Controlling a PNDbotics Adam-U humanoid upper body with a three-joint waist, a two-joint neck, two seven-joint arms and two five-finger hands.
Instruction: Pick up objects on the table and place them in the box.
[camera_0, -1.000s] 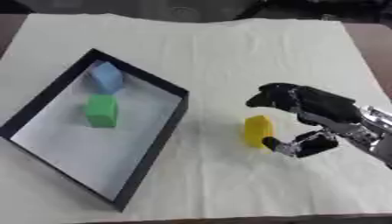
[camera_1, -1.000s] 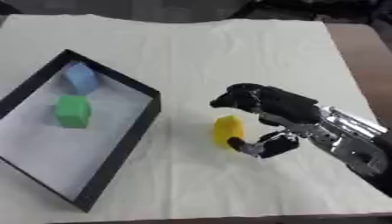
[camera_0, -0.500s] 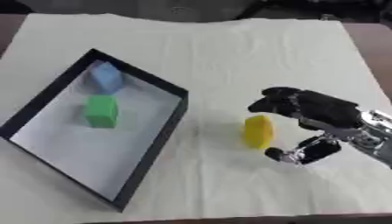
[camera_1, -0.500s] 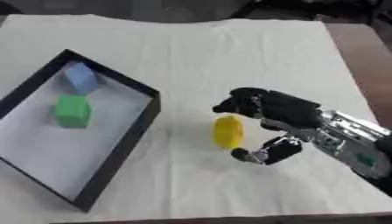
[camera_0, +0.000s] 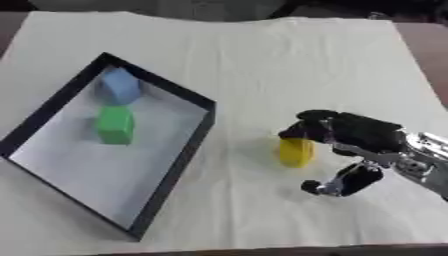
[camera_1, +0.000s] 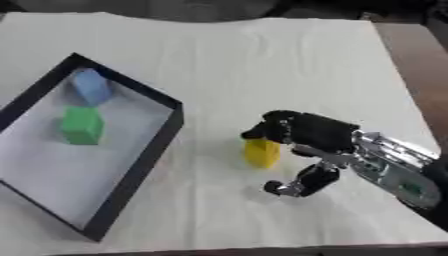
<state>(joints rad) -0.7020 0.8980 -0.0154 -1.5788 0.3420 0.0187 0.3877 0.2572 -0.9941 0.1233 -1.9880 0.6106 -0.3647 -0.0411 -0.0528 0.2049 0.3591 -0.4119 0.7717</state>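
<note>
Your right hand has dropped lower over the yellow block since a second ago, and the thumb now hangs further below and away from it. The fingers curl over the block's top on its far side, while the thumb sits apart toward you, touching nothing; so the hand is open around the block, not clamped on it.

The block stands on the table just under your fingertips, between them and the thumb.

Watch the thumb. If you close now, it looks likely to sweep past the block's near face instead of meeting it, and the fingers alone could tip the block over or push it toward you. Lifting early would leave it behind.

Count: one yellow block outside, one green block and one blue block already in the black box, well off to the hand's left. One box. Your left hand shows nowhere.
</note>
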